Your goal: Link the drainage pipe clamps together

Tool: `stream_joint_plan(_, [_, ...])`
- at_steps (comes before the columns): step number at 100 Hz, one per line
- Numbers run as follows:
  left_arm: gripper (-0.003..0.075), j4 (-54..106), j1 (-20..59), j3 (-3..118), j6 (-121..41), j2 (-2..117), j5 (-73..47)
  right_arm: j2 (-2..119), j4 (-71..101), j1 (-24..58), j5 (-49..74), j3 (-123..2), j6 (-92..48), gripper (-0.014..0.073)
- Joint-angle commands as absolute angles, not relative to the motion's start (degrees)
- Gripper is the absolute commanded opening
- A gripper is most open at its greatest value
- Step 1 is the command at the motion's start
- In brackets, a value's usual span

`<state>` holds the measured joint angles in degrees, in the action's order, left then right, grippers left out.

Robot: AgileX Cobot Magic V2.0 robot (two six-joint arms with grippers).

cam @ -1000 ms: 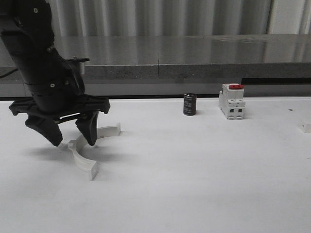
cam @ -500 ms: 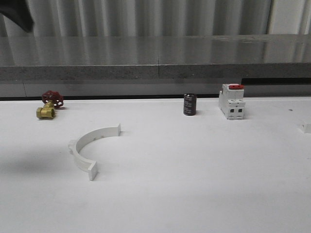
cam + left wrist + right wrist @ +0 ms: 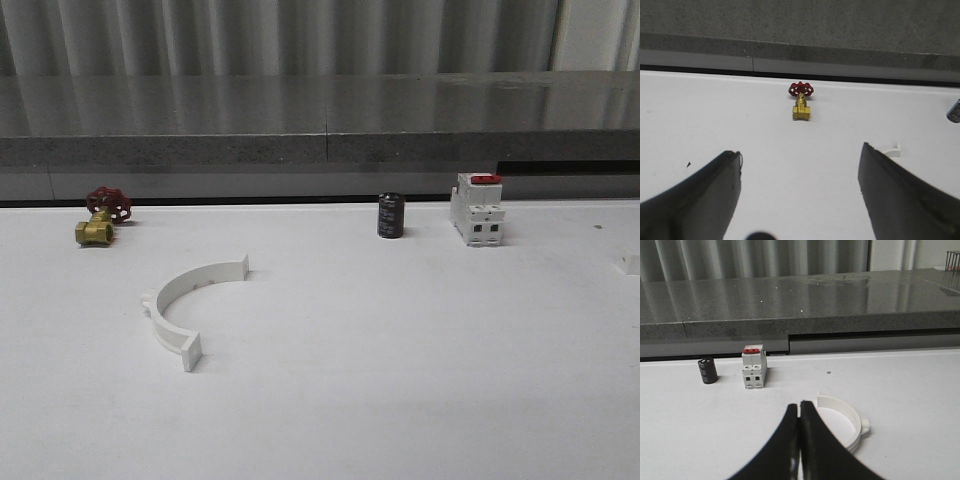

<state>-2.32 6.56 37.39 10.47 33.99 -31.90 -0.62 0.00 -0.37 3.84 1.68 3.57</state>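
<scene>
One white half-ring clamp (image 3: 187, 300) lies flat on the left part of the tabletop (image 3: 400, 340), its open side facing right. The second half-ring (image 3: 845, 421) lies near the right edge, just beyond the right gripper (image 3: 800, 412), whose fingers are pressed together on nothing. The left gripper (image 3: 800, 170) hovers with fingers spread wide — empty — facing a brass valve (image 3: 801, 100) with a red handwheel near the tabletop's far edge. Further right along that edge stand a black capacitor (image 3: 390, 215) and a white breaker (image 3: 476, 208).

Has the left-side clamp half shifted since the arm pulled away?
No. In the front view the clamp half keeps the same spot and orientation relative to the brass valve and black capacitor.
</scene>
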Motion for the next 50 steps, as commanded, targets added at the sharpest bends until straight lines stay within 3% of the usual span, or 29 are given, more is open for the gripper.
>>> stream_joint_plan(1, [0.0492, -2.65, 6.44, 35.31, 10.56, 28.97, -27.96, -1.69, 0.00, -0.76, -1.41, 0.53, 3.28, -0.0067])
stream_joint_plan(9, [0.0484, -2.65, 6.44, 32.14, 10.56, 24.03, -27.96, -1.69, 0.00, -0.76, -1.80, 0.53, 3.28, -0.0067])
stream_joint_plan(19, [0.0406, -2.65, 6.44, 29.32, 10.56, 19.66, -27.96, -1.69, 0.00, -0.76, -3.92, 0.53, 3.28, -0.0067])
stream_joint_plan(36, [0.0165, -2.65, 6.44, 26.56, 10.56, 15.66, -27.96, -1.49, 1.01, -0.76, -5.37, -2.14, 4.14, -0.0067])
stream_joint_plan(50, [-0.0023, -2.65, 6.44, 25.68, 10.56, 15.40, -27.83, 2.45, 2.50, -0.76, 5.07, -10.70, 4.14, -0.0067])
